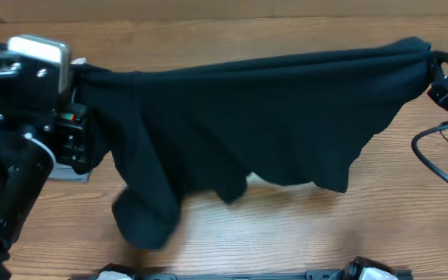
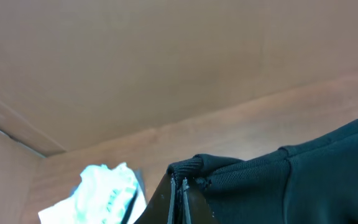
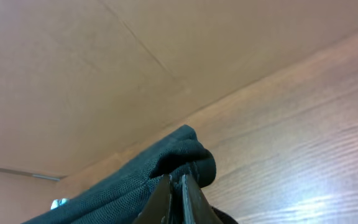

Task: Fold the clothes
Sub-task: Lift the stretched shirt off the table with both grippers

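Observation:
The black shirt (image 1: 247,117) hangs stretched across the table between both arms, its top edge taut and its lower hem drooping; one sleeve (image 1: 142,214) dangles near the front left. My left gripper (image 2: 180,182) is shut on the shirt's ribbed corner (image 2: 194,165) at the left end (image 1: 84,70). My right gripper (image 3: 177,180) is shut on a bunched fold of the same black fabric (image 3: 185,152) at the right end (image 1: 430,54). Fabric hides both sets of fingertips from overhead.
A light-blue garment (image 2: 101,190) lies crumpled on the wooden table (image 1: 286,233) to the left, partly seen under the left arm (image 1: 72,167). A black cable (image 1: 442,167) loops at the right edge. A brown wall stands behind the table.

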Tool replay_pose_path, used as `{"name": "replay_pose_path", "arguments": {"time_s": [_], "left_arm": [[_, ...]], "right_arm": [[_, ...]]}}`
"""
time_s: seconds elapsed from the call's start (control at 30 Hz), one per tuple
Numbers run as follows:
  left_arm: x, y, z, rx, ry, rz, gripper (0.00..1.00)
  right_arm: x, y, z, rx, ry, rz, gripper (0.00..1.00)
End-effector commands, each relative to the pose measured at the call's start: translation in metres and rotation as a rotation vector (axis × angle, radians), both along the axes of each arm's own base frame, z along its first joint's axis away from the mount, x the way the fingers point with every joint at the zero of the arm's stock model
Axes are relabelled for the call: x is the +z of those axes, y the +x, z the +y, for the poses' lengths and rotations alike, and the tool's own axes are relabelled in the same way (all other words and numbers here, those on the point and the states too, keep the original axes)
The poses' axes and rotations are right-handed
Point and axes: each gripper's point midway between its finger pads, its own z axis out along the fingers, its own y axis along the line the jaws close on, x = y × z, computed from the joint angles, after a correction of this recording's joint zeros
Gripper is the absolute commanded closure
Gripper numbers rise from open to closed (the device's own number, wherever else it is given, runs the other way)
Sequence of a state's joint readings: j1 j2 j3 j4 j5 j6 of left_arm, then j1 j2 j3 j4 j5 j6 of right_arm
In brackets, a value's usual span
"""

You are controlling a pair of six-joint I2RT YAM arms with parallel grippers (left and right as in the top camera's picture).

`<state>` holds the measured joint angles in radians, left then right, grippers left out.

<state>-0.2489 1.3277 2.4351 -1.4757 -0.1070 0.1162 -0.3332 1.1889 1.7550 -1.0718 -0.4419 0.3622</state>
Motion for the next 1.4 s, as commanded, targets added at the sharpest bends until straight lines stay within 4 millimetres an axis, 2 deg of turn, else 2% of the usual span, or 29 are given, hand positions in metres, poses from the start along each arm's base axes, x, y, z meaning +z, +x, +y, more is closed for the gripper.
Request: {"name": "replay_pose_path", "arguments": {"time_s": [0.0,0.27,0.43,0.63,0.83,0.97,1.07,1.17,1.23,1.37], "left_arm": [[0.007,-0.003,0.007,0.023,0.026,-0.033,0.96],[0.011,-0.023,-0.009,-0.101,0.009,-0.052,0.96],[0.012,-0.042,0.013,0.001,0.008,-0.066,0.96],[0.019,-0.06,0.018,0.012,-0.006,-0.106,0.96],[0.015,-0.049,0.014,0.001,-0.003,-0.08,0.96],[0.01,-0.038,0.012,0.004,0.005,-0.052,0.96],[0.005,-0.026,0.002,-0.033,-0.002,-0.025,0.96],[-0.003,-0.011,-0.013,-0.092,-0.015,0.016,0.96],[-0.008,-0.003,-0.016,-0.097,-0.012,0.042,0.96],[-0.008,-0.01,-0.014,-0.091,-0.016,0.041,0.96]], "right_arm": [[0.011,-0.009,-0.017,-0.104,-0.044,-0.027,0.96],[0.035,-0.039,-0.007,-0.106,-0.056,-0.065,0.96],[0.049,-0.061,-0.001,-0.116,-0.064,-0.067,0.96],[0.049,-0.082,-0.005,-0.176,-0.08,-0.023,0.96],[0.047,-0.083,0.016,-0.054,-0.055,-0.024,0.96],[0.046,-0.083,0.015,-0.062,-0.058,-0.019,0.96],[0.052,-0.073,0.012,-0.056,-0.067,-0.044,0.96],[0.066,-0.058,0.019,0.042,-0.134,-0.122,0.96],[0.072,-0.05,0.02,0.067,-0.146,-0.15,0.96],[0.066,-0.056,0.026,0.087,-0.114,-0.124,0.96]]}}
